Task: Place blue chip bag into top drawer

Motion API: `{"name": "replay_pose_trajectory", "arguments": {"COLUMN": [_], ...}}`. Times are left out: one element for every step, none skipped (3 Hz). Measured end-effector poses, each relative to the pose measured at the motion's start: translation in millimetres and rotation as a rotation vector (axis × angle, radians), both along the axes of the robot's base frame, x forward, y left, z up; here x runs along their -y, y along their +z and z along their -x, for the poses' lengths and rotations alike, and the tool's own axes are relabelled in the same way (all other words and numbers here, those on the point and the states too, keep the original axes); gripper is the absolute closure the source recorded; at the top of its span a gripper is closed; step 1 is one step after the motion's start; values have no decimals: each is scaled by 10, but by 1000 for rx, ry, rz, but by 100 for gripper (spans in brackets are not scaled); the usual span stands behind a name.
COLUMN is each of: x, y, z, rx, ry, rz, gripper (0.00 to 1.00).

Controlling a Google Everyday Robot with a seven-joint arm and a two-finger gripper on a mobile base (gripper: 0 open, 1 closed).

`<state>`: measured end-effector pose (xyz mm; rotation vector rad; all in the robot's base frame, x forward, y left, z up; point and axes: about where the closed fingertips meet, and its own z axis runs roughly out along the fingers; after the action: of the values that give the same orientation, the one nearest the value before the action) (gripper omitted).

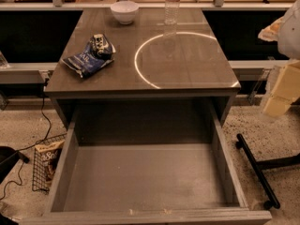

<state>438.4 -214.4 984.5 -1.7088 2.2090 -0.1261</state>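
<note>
White bowl (124,11), water bottle (172,3) (clear), tan snack bag (47,159), wire rack (39,183)

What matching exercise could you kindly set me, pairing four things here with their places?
Things:
1 crumpled dark blue foil chip bag
2 round white bowl
3 clear plastic water bottle
4 robot's pale pincer

Places:
A far edge of grey tabletop, right of middle
B right edge of view, beside the tabletop
C tabletop's left side
D tabletop's far edge, left of middle

Pairs: 1-C, 2-D, 3-A, 4-B.
</note>
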Motion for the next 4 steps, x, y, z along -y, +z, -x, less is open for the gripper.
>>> {"name": "replay_pose_trajectory", "arguments": {"x": [0,-301,-745,-1421], "y": [0,63,199,366], "z": [0,-399,-976,-1629], "rx": [0,85,194,258], "ry": [0,61,107,86], "rz": [0,-111,-316,-626], "gripper": [0,0,0,0]}}
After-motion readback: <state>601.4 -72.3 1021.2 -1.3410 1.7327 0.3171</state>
